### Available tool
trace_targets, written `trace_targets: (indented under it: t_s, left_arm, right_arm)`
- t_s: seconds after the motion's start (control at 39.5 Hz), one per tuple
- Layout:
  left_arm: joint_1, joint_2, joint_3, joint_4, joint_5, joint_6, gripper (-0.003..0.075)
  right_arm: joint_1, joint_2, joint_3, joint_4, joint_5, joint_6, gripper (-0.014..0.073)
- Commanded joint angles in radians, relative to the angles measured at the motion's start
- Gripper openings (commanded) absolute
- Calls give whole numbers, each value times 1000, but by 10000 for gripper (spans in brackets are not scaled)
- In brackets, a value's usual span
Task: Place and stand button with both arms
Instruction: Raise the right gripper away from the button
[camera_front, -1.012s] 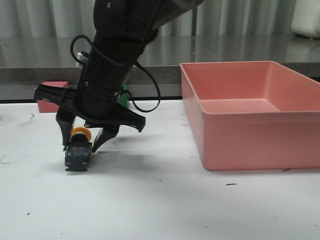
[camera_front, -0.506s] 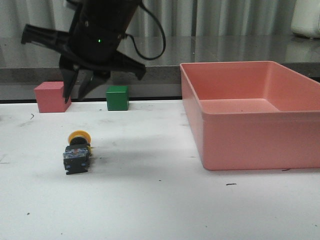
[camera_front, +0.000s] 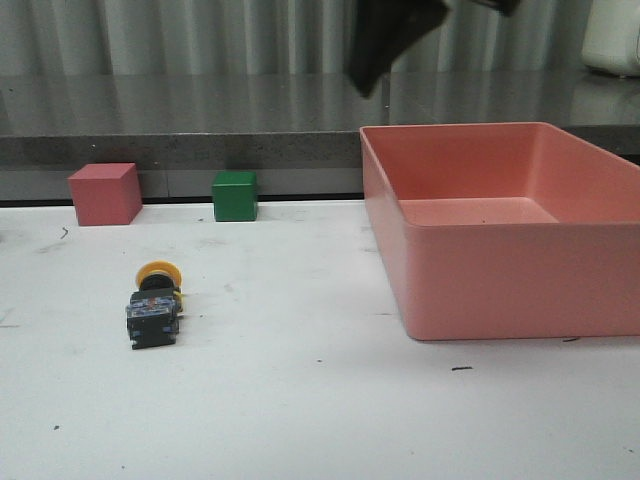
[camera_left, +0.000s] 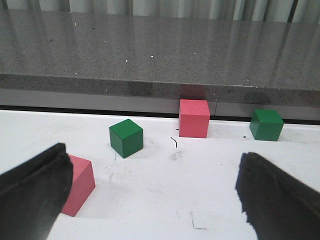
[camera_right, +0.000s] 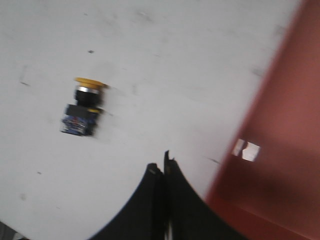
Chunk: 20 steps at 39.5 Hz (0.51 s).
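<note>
The button (camera_front: 155, 305) lies on its side on the white table at the left, its yellow cap (camera_front: 160, 271) pointing to the back and its bluish base block to the front. It also shows in the right wrist view (camera_right: 82, 107), lying alone, far from the fingers. My right gripper (camera_right: 164, 167) is shut and empty, high above the table between the button and the bin. In the front view only a dark part of that arm (camera_front: 385, 40) shows at the top. My left gripper (camera_left: 150, 200) is open and empty over bare table; the button is out of its view.
A large pink bin (camera_front: 480, 290) stands at the right, also seen in the right wrist view (camera_right: 280, 150). A pink cube (camera_front: 103, 193) and a green cube (camera_front: 235, 195) sit by the back edge. The left wrist view shows these two and two further cubes: green (camera_left: 126, 137), pink (camera_left: 194, 118).
The arm that stood low with its fingers around the button has risen and swung up to the right, almost out of the front view. The button stays lying in the same place.
</note>
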<state>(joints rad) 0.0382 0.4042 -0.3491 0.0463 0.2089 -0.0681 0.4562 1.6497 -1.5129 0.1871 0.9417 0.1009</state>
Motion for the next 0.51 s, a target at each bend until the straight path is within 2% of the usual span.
trace_targets:
  t_s: [0.0, 0.23, 0.48]
  left_arm:
    - [2, 14, -38, -6, -84, -7, 640]
    - [2, 14, -38, -6, -84, -7, 640]
    - [2, 14, -38, -6, -84, -7, 640]
  right_arm:
    - [-75, -152, 133, -33, -46, -66, -65]
    - [-248, -452, 500, -131, -131, -66, -66]
    - [-278, -827, 807, -161, -281, -66, -70]
